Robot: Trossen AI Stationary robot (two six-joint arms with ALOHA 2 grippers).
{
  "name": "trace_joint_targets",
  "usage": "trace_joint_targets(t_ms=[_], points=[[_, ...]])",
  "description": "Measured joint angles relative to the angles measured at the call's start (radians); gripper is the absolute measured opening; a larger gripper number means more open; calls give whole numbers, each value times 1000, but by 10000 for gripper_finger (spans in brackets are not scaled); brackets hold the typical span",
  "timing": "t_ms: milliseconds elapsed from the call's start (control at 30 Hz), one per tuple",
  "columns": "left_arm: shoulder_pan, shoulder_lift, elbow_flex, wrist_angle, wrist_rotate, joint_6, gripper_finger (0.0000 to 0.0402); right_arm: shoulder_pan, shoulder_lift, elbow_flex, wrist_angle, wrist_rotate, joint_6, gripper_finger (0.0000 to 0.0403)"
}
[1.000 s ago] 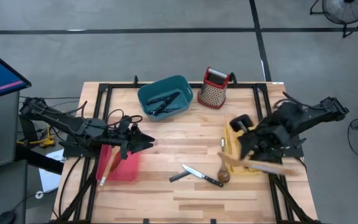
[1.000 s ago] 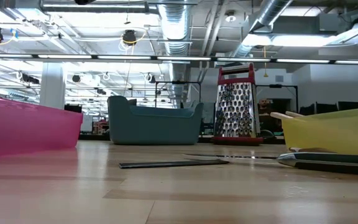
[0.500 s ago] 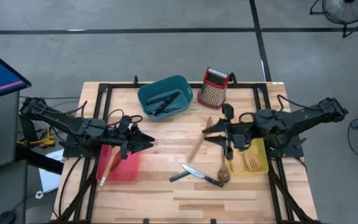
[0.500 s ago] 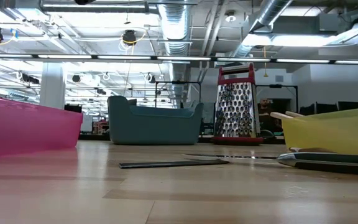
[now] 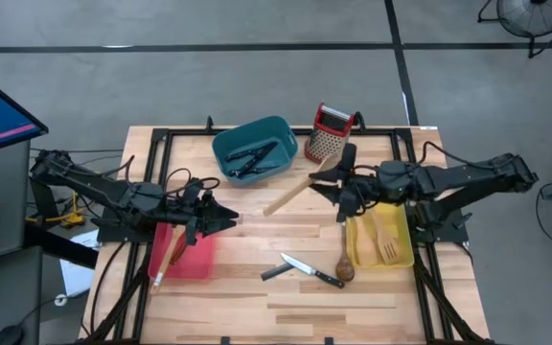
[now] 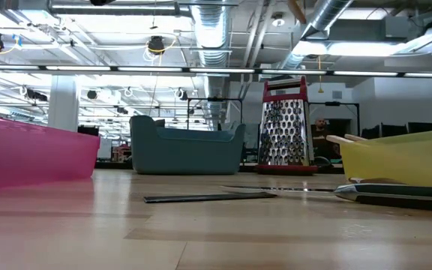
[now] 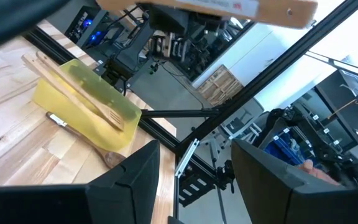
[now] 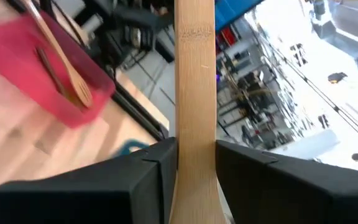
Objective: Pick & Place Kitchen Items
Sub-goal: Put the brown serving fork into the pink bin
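One pale wooden spatula (image 5: 293, 193) sits clamped in the right hand (image 5: 332, 190), apparently for binning, while the left hand (image 5: 226, 220) waits empty, parted

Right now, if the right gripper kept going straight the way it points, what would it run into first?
Probably the left gripper over the red bin; the right gripper, clamping a pale wooden utensil, points leftward across the table. Height is unclear.

Teal bin (image 5: 254, 149), red bin (image 5: 191, 252), yellow bin (image 5: 383, 241).
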Motion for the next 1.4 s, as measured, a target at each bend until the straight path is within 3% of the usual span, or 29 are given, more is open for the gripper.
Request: trace_joint_targets(t_ms=[200,400,633,800,967,1167,1267,1400], points=[[0,0,0,0,0,0,182,-42,18,138,-99,20,-25,103],[0,0,0,1,0,0,182,-67,91,338,-262,-60,-25,103],[0,0,0,-1,0,0,182,-62,245,555,-389,-308,56,103],[0,0,0,-1,22,0,182,-50,281,623,-405,-667,-17,103],[0,0,0,-1,51,4,182,-43,247,629,-308,-1025,-23,103],[0,0,0,-1,50,31,182,-58,213,629,-282,-1553,-3,103],[0,0,0,-2,50,34,182,-51,206,629,-262,-1720,36,103],[0,0,0,-1,50,34,182,-18,211,628,-212,-1857,101,103]])
